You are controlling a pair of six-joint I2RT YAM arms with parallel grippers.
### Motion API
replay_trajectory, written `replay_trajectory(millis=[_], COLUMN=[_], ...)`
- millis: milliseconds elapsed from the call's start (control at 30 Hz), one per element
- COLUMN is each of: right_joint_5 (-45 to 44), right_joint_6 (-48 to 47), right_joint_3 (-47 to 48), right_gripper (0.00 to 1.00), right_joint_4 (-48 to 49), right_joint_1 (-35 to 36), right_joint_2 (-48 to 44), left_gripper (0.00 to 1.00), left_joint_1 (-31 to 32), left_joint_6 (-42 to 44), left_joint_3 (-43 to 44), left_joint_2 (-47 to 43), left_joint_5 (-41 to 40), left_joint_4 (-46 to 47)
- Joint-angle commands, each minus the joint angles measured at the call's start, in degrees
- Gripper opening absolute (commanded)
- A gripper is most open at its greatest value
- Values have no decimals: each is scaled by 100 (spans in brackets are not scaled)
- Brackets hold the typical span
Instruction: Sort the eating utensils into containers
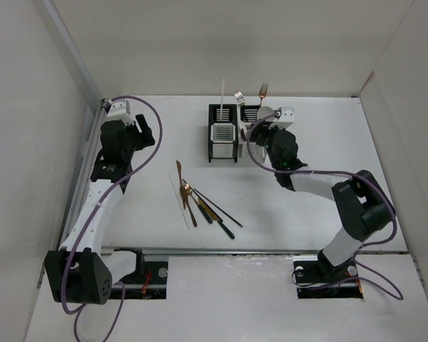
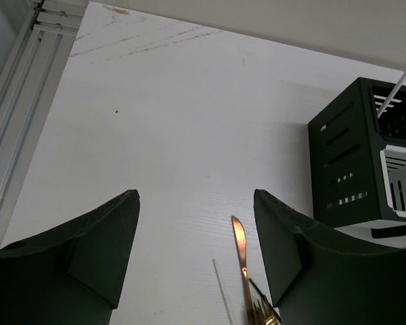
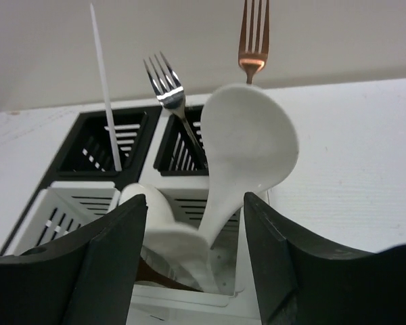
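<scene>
Soup spoon [image 3: 250,142] leans in caddy [image 3: 183,204]; right tool [image 3: 196,198] spread.

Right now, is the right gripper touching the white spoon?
Cannot tell. In the right wrist view the spoon stands between the right gripper's open fingers, its neck reaching one finger's edge; no view shows contact or a gap plainly.
</scene>
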State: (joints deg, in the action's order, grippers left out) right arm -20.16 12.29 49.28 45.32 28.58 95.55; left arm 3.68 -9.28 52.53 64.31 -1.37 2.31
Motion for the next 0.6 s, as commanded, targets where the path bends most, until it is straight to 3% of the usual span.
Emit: replay_trajectory(millis=[0, 167, 300, 367, 467, 567], right_joint_5=[-75, -418, 125, 685, 1477, 2086], right_joint_6=[-77, -1008, -1150, -1089, -887, -509], right_joint_3=[-50, 352, 1004, 1005, 620, 171], right_gripper=[65, 68, 70, 70, 70, 63], right_joint_4=[144, -846, -3451, -4168, -4242, -4382], right_joint_1=[112, 859, 1413, 1702, 1914, 2089], right_joint_2=[-615, -1134, -1223, -1275, -1425, -1425], left_gripper=[65, 64, 63, 61, 59, 59], left_joint_1=[97, 98, 229, 282, 282, 352], left_joint_6=[5, -135, -136, -188, -363, -417], left_joint_3=[20, 20, -94, -146, -208, -507], left_joint_2=[-218, -411, -621, -622, -674, -902], left_joint_5=[-213, -294, -128, 39, 189, 259], left_joint_4=[43, -379, -783, -1168, -1487, -1602])
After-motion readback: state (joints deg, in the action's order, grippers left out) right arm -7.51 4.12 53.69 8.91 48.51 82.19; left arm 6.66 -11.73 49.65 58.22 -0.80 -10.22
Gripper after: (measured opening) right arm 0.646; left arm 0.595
